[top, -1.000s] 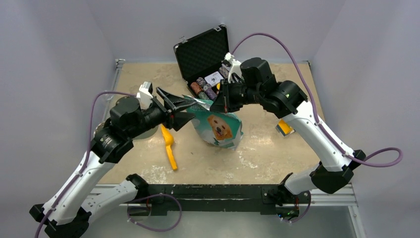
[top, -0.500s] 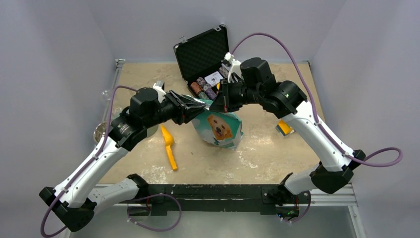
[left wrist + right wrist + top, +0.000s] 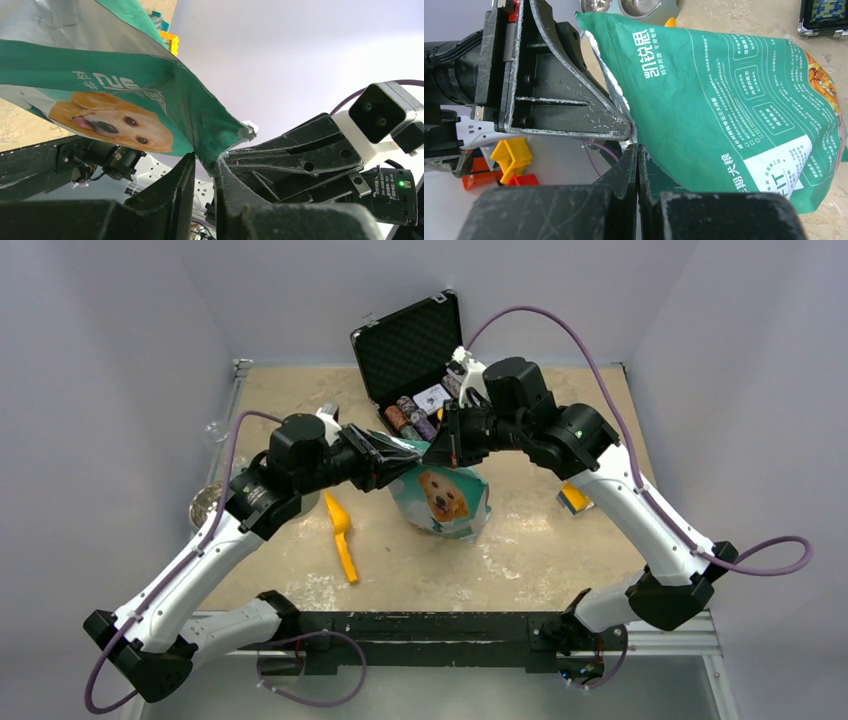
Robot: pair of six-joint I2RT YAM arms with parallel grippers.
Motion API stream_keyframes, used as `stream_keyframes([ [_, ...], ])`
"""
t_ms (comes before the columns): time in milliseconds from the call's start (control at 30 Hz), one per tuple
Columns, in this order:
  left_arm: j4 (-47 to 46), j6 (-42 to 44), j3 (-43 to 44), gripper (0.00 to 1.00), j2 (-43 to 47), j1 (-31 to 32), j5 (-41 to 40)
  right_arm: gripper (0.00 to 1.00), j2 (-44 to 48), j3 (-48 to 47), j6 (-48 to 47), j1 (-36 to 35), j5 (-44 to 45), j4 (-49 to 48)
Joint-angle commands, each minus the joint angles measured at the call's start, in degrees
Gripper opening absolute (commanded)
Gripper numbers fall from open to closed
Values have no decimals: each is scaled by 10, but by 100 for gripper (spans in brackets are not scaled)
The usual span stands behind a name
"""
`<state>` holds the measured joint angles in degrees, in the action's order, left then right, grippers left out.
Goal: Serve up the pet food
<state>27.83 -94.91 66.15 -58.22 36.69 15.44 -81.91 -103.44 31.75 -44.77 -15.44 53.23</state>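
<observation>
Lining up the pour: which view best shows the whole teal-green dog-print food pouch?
Top external: it alone shows nearly the whole teal-green pouch, top to base. Left wrist catches only its torn top corner and dog face; right wrist, its text-covered side.

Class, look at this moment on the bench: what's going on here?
Both arms are working on the teal pet food pouch, which stands on the table. The right gripper has its fingers pinched shut on the pouch's top edge, and the left gripper is closing on the corner opposite, so the top is not yet held from both sides. No kibble is visible. A yellow scoop lies beside the pouch, and a metal bowl sits at the table's left edge, both untouched.
</observation>
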Motion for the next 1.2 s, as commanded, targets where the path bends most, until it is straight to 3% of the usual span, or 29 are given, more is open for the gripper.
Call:
stream_keyframes([
  [0,-13,18,12,22,-12,2,19,0,10,-13,-8,-21,25,-14],
  [200,4,39,19,1,-16,2,27,0,7,-21,-32,-46,92,-2],
  [267,27,43,20,0,-10,2,28,0,3,-27,-52,-60,142,-1],
  [500,41,60,-1,0,30,3,-1,0,-35,-68,-221,-161,570,21],
  [633,-52,40,-56,0,66,2,-15,0,-29,-85,-264,-163,657,8],
  [800,-97,39,-73,0,67,2,5,0,-34,-135,-227,-163,604,56],
  [967,-158,67,-51,0,38,1,37,0,-40,-193,-233,-157,328,100],
  [1000,-197,75,-50,0,28,1,49,6,-47,-218,-217,-141,257,128],
  [1033,-234,82,-50,0,19,1,62,22,-50,-237,-201,-120,187,146],
  [1067,-259,91,-49,0,11,1,73,32,-49,-236,-187,-99,142,157],
  [1167,-314,147,-45,0,3,1,91,47,-28,-200,-176,-70,91,153],
])
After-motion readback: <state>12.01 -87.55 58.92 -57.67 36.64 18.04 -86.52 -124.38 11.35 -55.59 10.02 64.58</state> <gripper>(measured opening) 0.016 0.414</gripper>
